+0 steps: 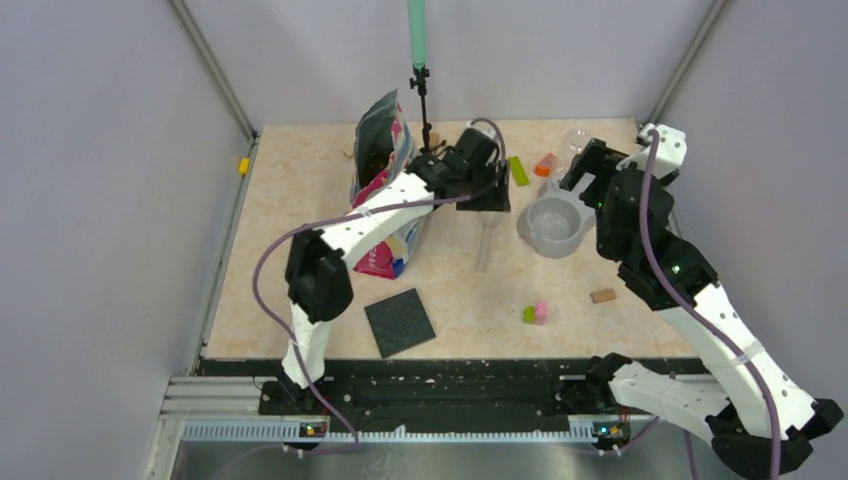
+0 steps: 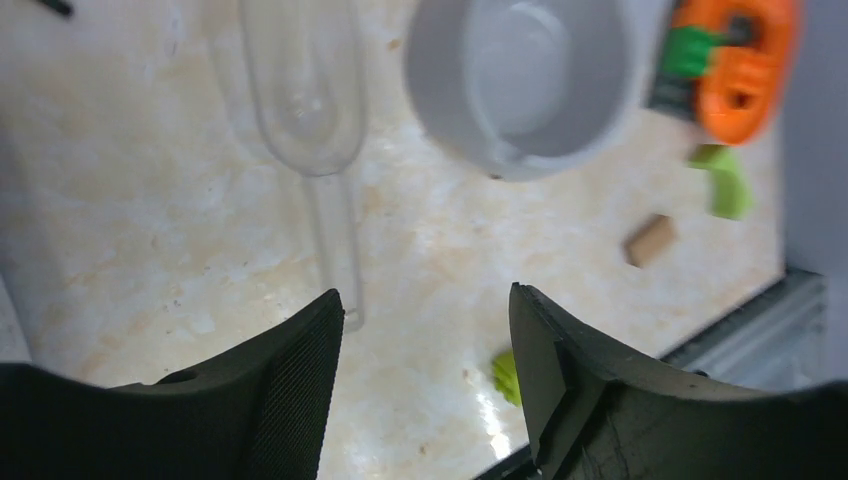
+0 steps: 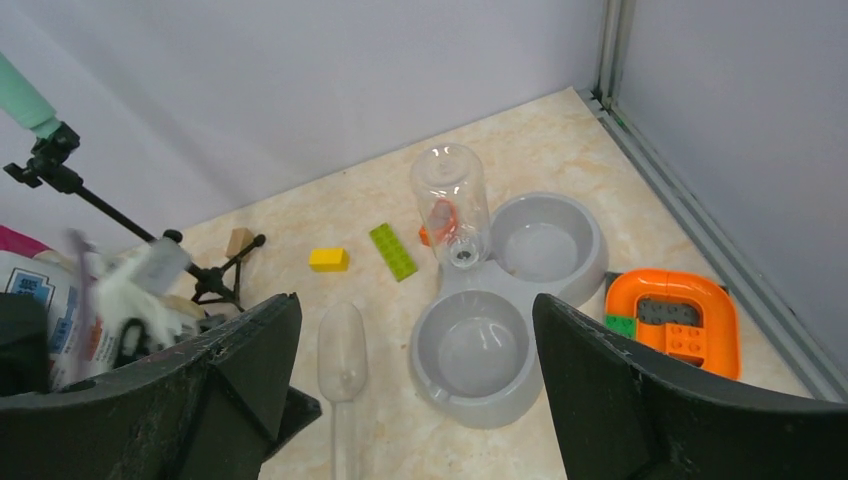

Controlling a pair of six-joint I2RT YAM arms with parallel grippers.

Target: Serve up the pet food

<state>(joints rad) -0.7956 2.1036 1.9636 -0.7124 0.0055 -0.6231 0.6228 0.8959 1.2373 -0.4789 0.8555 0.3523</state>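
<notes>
The left arm point(image 1: 400, 195) hides much of the pet food bag point(image 1: 380, 135); clear scoop point(image 1: 484, 245) faint on marbled beige tabletop point(image 1: 300, 200). Wide and empty: left gripper point(image 2: 425, 300), right gripper point(image 3: 415, 300). Lilac walls point(image 1: 100, 150).

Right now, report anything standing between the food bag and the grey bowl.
Only the clear scoop lies between the bag and the grey bowl, with the left hand open above its handle.

Robotics lab test booth: plain lilac walls point(image 1: 90, 200) and metal corner posts point(image 1: 213, 70) enclose a beige marbled surface point(image 1: 300, 260); a left arm point(image 1: 318, 275) and right arm point(image 1: 690, 300) are bolted to its near rail point(image 1: 440, 392).
</notes>
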